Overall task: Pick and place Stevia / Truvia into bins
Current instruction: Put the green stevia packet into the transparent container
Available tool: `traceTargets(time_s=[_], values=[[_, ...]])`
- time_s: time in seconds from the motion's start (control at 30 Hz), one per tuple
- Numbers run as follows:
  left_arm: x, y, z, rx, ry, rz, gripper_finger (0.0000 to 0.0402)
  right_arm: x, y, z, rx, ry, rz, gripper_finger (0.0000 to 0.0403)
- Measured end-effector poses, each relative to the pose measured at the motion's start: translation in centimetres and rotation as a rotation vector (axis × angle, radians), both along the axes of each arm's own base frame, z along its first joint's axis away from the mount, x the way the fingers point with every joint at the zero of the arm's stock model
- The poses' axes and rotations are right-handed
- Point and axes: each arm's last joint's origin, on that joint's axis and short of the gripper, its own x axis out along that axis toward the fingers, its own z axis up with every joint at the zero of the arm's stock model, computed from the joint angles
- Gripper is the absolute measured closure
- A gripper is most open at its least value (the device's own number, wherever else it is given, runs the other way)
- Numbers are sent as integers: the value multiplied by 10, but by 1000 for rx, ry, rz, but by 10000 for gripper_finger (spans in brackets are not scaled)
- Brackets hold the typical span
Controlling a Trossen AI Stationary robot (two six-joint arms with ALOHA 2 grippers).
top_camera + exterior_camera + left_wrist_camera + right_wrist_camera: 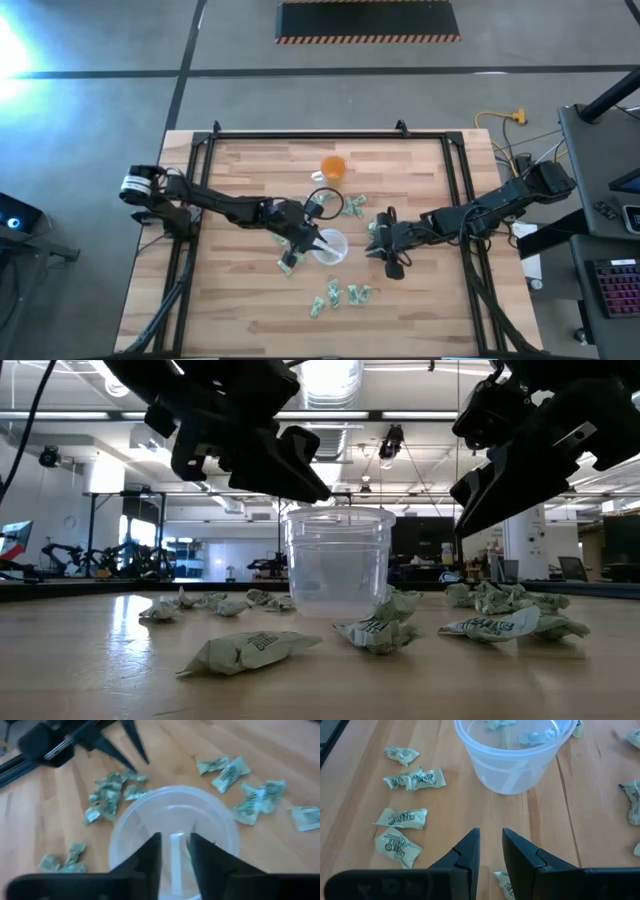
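Observation:
The clear round cup (331, 247) stands upright on the wooden table near its middle. It also shows in the low view (338, 560), the left wrist view (172, 820) and the right wrist view (512, 755), where a few pale green sachets (536, 737) lie inside it. More crumpled sachets lie loose around it (340, 296) (250, 650) (402, 817). My left gripper (316, 238) (175, 857) hangs just above the cup's left rim, open by a narrow gap. A pale streak shows between its fingers; what it is cannot be told. My right gripper (388, 252) (491, 840) is to the right of the cup, slightly open and empty.
An orange translucent cup (332, 168) stands toward the far edge behind the clear cup. Sachet clusters lie at the cup's left (290, 263), far right (355, 206) and beside my right gripper (378, 232). A black frame (300, 137) runs along the table's sides.

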Motion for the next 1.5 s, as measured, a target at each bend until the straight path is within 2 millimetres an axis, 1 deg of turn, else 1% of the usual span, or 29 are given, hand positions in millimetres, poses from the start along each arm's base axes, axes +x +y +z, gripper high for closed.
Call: traceTargets(time_s=[0.1, 0.17, 0.3, 0.47, 0.63, 0.73, 0.9, 1.03, 1.27, 1.5], values=[[1, 1, 4, 26, -16, 47, 260, 0, 0, 0, 0, 1, 0, 326], [0, 2, 6, 21, -17, 74, 238, 0, 0, 0, -2, 5, 1, 327], [-6, 3, 12, 18, -16, 82, 215, -5, -2, -5, -49, 77, -22, 334], [-12, 4, 20, 29, -5, 99, 212, -12, -8, -10, -159, 166, -131, 339], [-14, 5, 22, 45, -12, 128, 212, -10, -11, -8, -242, 132, -199, 338], [-16, 5, 19, 48, -2, 130, 212, -11, -12, -8, -263, 131, -213, 338], [-16, 5, 18, 53, 1, 137, 212, -11, -14, -9, -278, 143, -223, 339], [-16, 6, 18, 60, -1, 149, 212, -14, -19, -11, -335, 164, -285, 338], [-16, 6, 17, 60, 1, 149, 212, -25, -22, -17, -298, 287, -348, 337], [-16, 6, 17, 60, 2, 149, 212, -25, -21, -18, -286, 293, -340, 337]])
